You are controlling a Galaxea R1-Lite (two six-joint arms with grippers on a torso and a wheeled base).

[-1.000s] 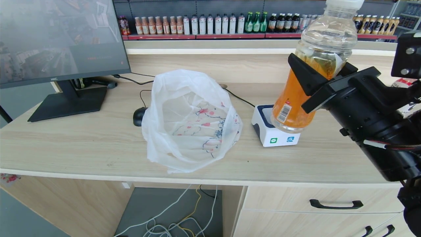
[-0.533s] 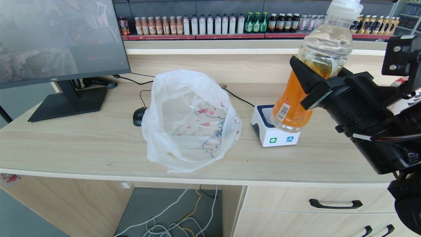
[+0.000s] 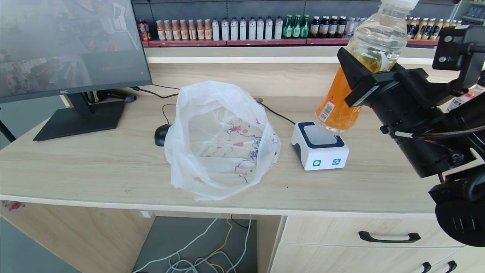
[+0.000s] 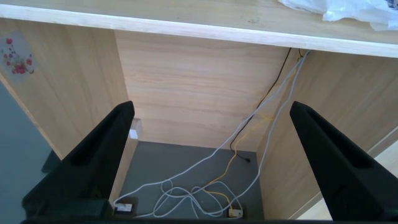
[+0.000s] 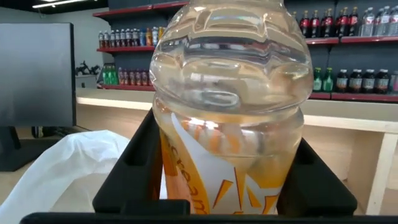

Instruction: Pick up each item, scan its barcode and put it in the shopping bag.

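The right end effector (image 3: 363, 62) pinched the tilted juice bottle (image 3: 340, 108), with the scanner (image 3: 320, 151) just below and the shopping bag (image 3: 221, 140) farther to its left. The left end effector (image 4: 211, 112) was spread wide.

Orange-drink bottle (image 5: 231, 93) within right tool (image 5: 227, 174)

bottle (image 3: 341, 102) above scanner (image 3: 320, 149), right of shopping bag (image 3: 221, 140).

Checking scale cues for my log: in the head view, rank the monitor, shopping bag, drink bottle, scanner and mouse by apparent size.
1. monitor
2. shopping bag
3. drink bottle, held raised nearer the camera, so its place is unsure
4. scanner
5. mouse
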